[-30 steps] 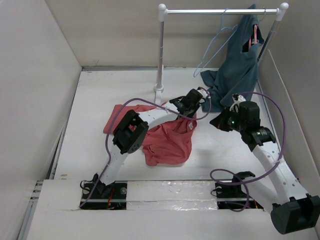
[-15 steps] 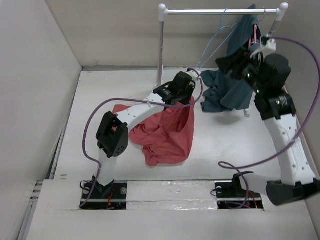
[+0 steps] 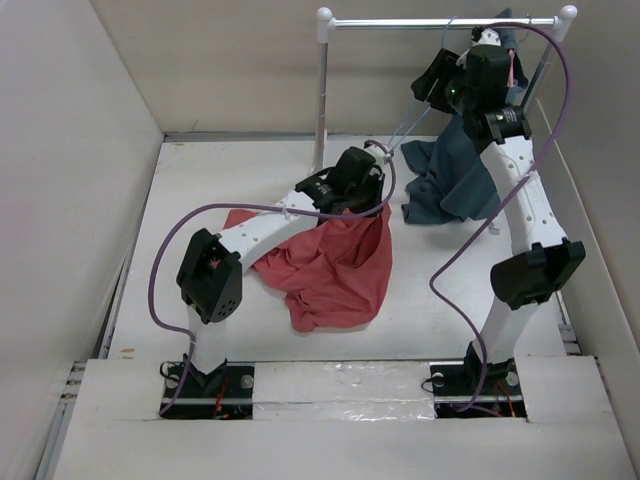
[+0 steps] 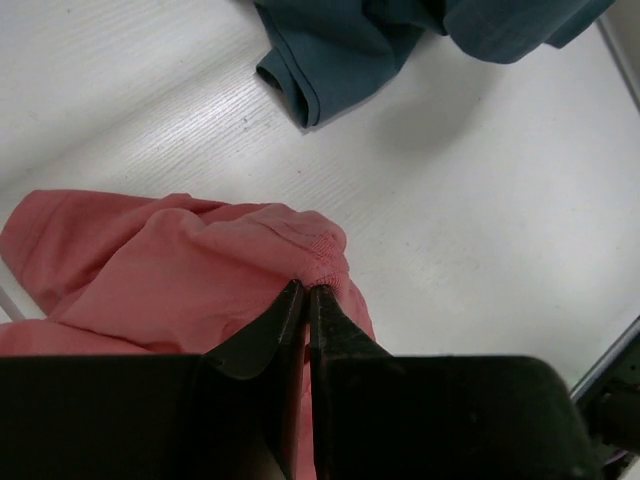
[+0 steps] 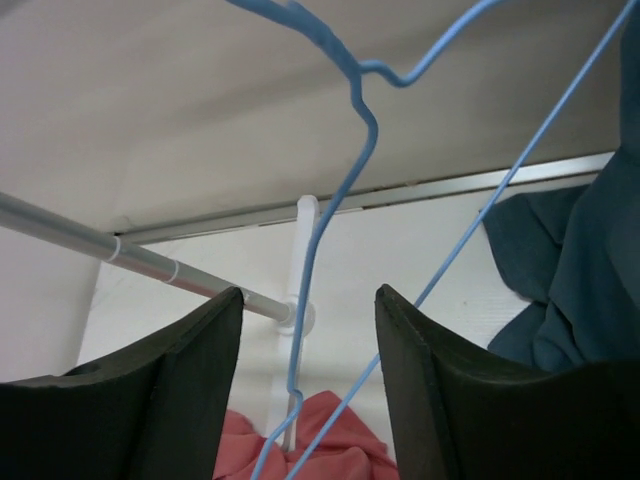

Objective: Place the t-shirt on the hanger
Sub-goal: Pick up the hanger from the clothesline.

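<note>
The coral-red t-shirt (image 3: 335,265) lies crumpled on the white table, one edge lifted. My left gripper (image 3: 375,200) is shut on that raised edge; in the left wrist view its tips (image 4: 308,290) pinch a fold of the t-shirt (image 4: 170,270). The pale-blue wire hanger (image 3: 408,125) hangs from the rail. My right gripper (image 3: 430,85) is up beside it, open. In the right wrist view the hanger (image 5: 355,100) runs down between the gripper's (image 5: 310,295) spread fingers without touching them, and the t-shirt (image 5: 330,450) shows far below.
A dark teal garment (image 3: 470,150) hangs on a pink hanger (image 3: 512,65) at the rail's right end and spills onto the table. The rail (image 3: 440,22) stands on white posts (image 3: 321,100). Walls close in the left, back and right.
The right arm rose higher, to the rail and its gripper opened around the hanger's wires. The left arm lifted the t-shirt's edge up and back.
</note>
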Controlling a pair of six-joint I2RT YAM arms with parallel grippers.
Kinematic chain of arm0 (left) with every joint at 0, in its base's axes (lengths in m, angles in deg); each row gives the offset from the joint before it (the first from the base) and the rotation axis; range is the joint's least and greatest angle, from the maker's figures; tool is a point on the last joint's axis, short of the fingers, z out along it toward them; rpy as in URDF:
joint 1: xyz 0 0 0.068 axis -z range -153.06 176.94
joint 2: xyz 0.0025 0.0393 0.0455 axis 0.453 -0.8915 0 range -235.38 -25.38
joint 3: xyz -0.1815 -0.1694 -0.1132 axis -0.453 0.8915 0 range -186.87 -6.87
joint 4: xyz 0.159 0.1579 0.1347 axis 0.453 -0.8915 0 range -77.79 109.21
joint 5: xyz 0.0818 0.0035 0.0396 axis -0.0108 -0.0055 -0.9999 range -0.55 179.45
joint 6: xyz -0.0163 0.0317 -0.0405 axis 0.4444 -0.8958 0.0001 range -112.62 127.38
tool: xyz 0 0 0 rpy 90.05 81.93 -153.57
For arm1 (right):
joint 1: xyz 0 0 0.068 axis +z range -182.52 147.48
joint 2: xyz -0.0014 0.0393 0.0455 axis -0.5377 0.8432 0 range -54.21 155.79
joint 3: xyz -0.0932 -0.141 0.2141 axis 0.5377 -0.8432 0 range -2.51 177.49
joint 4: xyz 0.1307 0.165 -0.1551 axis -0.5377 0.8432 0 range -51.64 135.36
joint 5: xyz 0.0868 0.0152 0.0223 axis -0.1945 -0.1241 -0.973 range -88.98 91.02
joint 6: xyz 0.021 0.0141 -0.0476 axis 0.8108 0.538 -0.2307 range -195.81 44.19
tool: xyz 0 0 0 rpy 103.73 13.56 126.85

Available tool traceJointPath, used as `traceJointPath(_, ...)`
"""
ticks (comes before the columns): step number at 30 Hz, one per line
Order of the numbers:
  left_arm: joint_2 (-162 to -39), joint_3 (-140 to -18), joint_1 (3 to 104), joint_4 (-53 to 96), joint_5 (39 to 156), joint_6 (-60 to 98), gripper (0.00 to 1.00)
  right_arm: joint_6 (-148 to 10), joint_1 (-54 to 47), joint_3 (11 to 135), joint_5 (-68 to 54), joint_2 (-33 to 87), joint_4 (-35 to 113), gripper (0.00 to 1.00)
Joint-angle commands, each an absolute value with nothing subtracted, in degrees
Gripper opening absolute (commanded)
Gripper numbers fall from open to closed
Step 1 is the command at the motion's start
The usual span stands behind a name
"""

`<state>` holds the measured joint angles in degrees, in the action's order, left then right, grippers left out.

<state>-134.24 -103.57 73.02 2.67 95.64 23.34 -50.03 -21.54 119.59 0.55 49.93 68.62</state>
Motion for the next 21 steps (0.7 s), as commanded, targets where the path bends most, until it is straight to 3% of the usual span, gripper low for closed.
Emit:
traceJointPath(1, -128.8, -102.7, 72.1, 4.4, 97.4, 25.5, 0.00, -49.8, -20.6, 124.0, 3.4, 49.1, 68.9, 0.59)
traceJointPath(21, -124.3, -96.3, 70.4, 6.6, 98.1, 24.5, 0.00, -47.2, -20.0, 123.5, -1.3, 54.0, 66.1, 0.47)
